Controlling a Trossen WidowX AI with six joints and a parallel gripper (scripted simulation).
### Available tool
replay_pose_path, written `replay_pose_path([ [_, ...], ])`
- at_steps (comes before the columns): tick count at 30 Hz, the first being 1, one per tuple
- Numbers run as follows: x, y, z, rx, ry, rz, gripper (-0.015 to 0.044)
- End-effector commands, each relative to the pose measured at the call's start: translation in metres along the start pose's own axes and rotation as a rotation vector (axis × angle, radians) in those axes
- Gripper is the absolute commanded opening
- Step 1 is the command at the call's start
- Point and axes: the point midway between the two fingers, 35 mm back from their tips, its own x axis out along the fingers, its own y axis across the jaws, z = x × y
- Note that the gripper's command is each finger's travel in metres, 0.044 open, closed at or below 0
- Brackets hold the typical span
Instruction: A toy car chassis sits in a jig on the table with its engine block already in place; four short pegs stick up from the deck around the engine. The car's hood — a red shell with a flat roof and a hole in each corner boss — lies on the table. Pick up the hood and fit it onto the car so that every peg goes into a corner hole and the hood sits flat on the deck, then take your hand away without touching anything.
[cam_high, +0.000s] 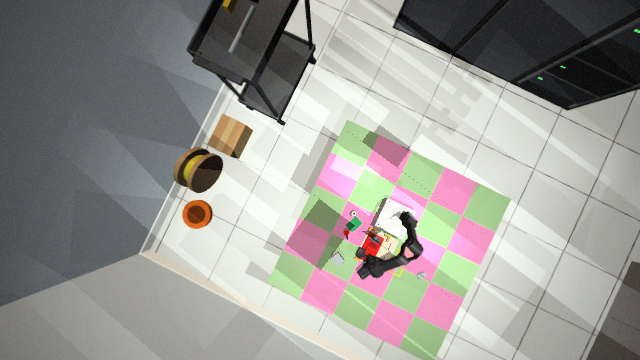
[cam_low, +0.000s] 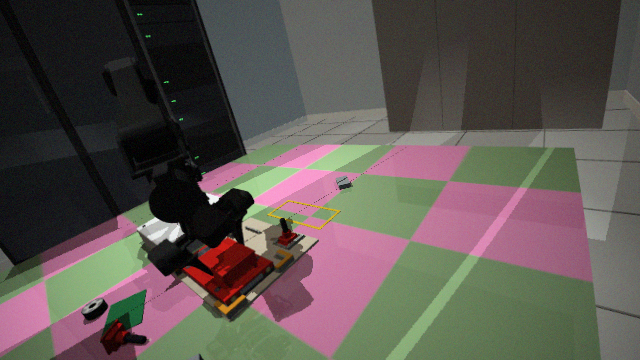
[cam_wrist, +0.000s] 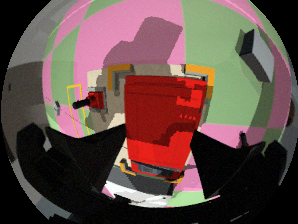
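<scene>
Wheel: white and black (cam_low: 94, 309) (cam_high: 353, 213), lying on the mat near the green plate (cam_low: 127, 308) (cam_high: 354, 223), both apart from the work.
Jig: tan board (cam_low: 305, 243) with orange corner brackets; the chassis (cam_low: 220, 291) sits in it, mostly covered.
Hood: red shell (cam_low: 235, 264) (cam_high: 372, 242) (cam_wrist: 160, 120), over the chassis, roof up. It looks close to its seat, but whether the pegs are in the holes cannot be told.
Handling: probably light and stiff, with smooth walls that could slip or tip if pinched unevenly. The corner bosses seem the parts to spare from force.
Hold: best across the two opposite side walls, level and centred, leaving the corners free to find the pegs.
Gripper: clamped on the hood (cam_low: 227, 258) (cam_high: 371, 246) (cam_wrist: 159, 129), the fingers set wide, one at each side.
Lever: red base, black stem (cam_low: 287, 236) (cam_wrist: 96, 100), upright on the jig beside the chassis; the opening fingers should miss it.
Arm: bent at the elbow (cam_low: 172, 200) (cam_high: 411, 245), reaching over the board, wrist tipped down toward the hood.
Next: likely ease down until flat, spread gently, then lift straight away.
White box: behind the jig (cam_low: 160, 231) (cam_high: 392, 217).
Grey block: farther off on the mat (cam_low: 343, 183) (cam_high: 421, 275) (cam_wrist: 57, 107).
</scene>
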Motion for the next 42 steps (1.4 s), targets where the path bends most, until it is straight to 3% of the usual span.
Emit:
replay_pose_path([
  [1,0.0027,-0.0002,0.0001,-0.003,-0.001,0.001,0.0],
  [21,0.0073,-0.001,0.0,0.001,0.0,0.0,0.0],
  [37,0.008,-0.0011,0.0,0.001,0.0,0.0,0.042],
  [42,0.0058,-0.0006,0.0002,0.001,0.0,-0.005,0.044],
])
